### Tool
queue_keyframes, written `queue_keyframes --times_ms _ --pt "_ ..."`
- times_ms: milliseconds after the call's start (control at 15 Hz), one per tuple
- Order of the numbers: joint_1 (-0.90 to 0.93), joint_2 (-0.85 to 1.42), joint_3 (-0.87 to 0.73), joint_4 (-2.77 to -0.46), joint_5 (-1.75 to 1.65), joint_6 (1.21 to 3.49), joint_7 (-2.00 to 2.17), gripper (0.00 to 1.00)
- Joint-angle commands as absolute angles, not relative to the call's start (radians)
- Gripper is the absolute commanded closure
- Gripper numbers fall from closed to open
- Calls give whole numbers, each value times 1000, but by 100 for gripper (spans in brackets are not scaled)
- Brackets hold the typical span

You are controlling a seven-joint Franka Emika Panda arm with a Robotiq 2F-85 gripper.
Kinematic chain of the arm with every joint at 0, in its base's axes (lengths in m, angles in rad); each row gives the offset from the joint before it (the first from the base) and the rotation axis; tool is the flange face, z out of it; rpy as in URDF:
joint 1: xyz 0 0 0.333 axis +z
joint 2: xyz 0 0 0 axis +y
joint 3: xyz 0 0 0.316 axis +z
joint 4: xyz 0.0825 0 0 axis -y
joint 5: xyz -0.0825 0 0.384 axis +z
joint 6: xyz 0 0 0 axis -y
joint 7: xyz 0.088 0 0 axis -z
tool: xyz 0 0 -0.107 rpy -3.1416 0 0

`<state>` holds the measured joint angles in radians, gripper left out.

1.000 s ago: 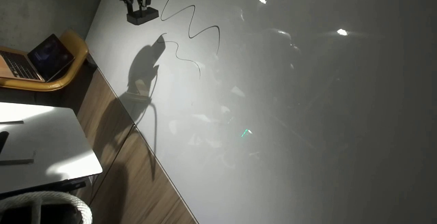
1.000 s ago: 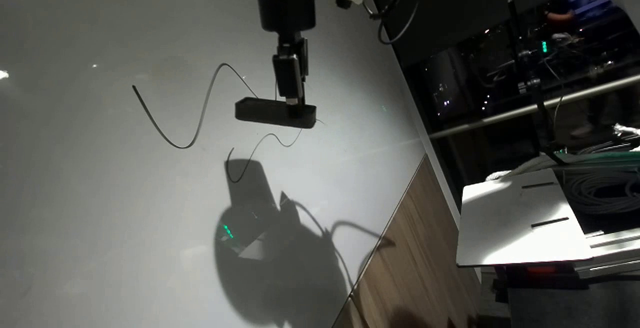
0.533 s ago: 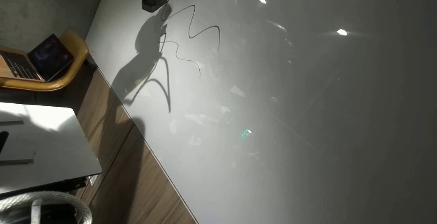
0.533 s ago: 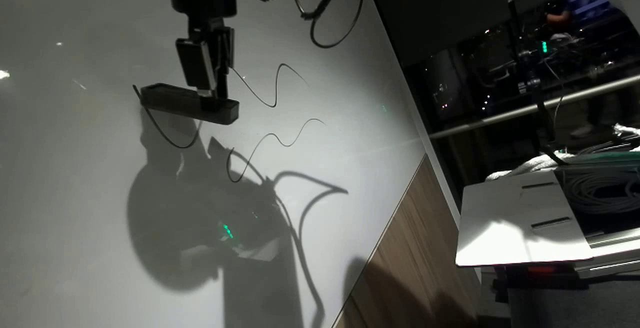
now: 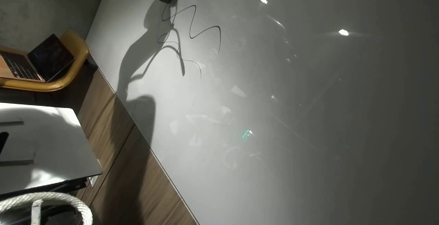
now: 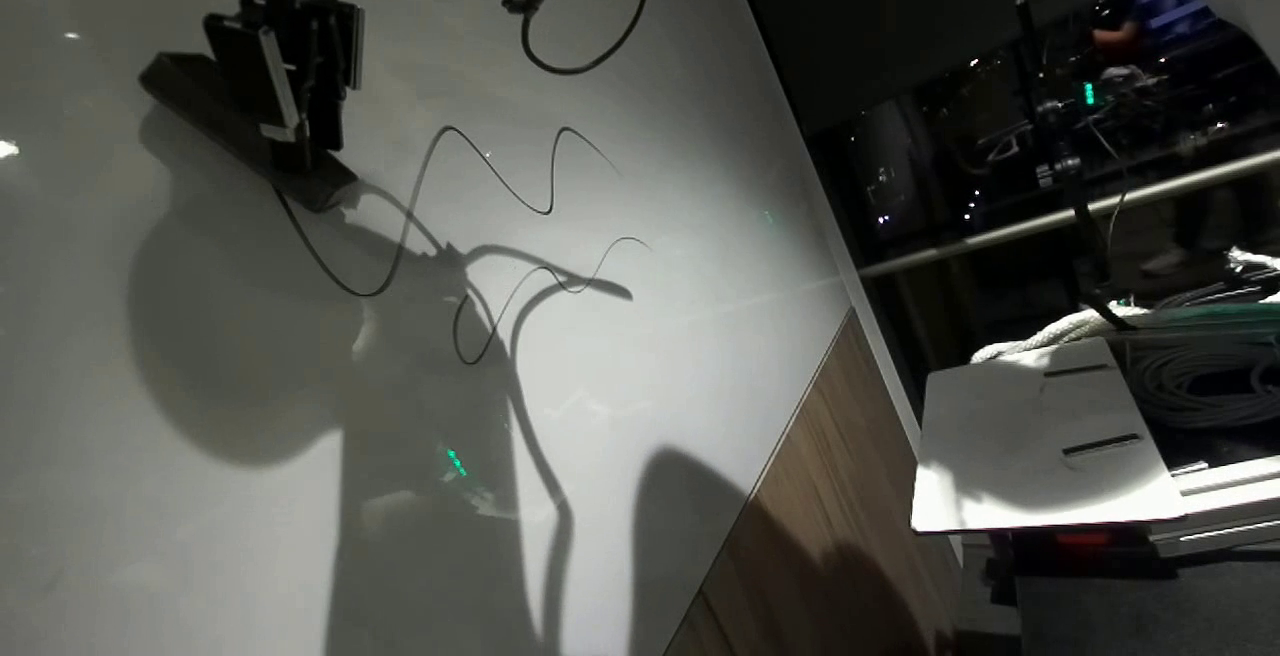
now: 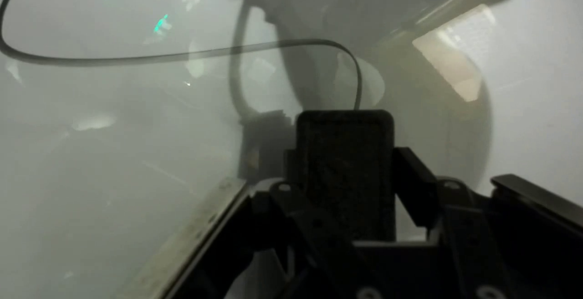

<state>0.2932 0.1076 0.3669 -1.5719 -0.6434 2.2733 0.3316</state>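
- Block [image 6: 200, 108], black, is held by the gripper [image 7: 348, 176]; jaws are closed down to the block's width, one finger seen against each long side in the wrist view.
- Block is located in the upper left part of the frame in both exterior views, right of centre in the wrist view; whether the white surface [image 6: 690, 326] is touched cannot be told.
- Long line [image 6: 450, 128], wavy, is drawn on the white surface; one end is met by the block's edge in all views.
- Short line [image 6: 545, 268] is drawn below the long line in both exterior views, partly overlaid by shadow.
- Shadow [image 6: 410, 416] of the arm is cast over the white surface.
- Laptop [image 5: 51, 58], opened, is set on the yellow chair [image 5: 80, 46], left edge of the frame.
- White panel [image 5: 51, 142] is seen lower left, rope [image 5: 51, 196] in the bottom left corner.
- Wood [image 5: 161, 190] is bordered by the white surface, same view.
- Cable [image 6: 570, 72] is looped at top centre; stand [image 6: 1058, 172] is placed upper right.
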Motion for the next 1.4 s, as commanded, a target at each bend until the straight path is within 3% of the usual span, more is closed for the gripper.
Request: queue_keyframes --times_ms 0,1333 --pt "346 195 323 -1450 -688 2227 333 72" --pt "465 316 230 -1310 -868 2009 420 72"
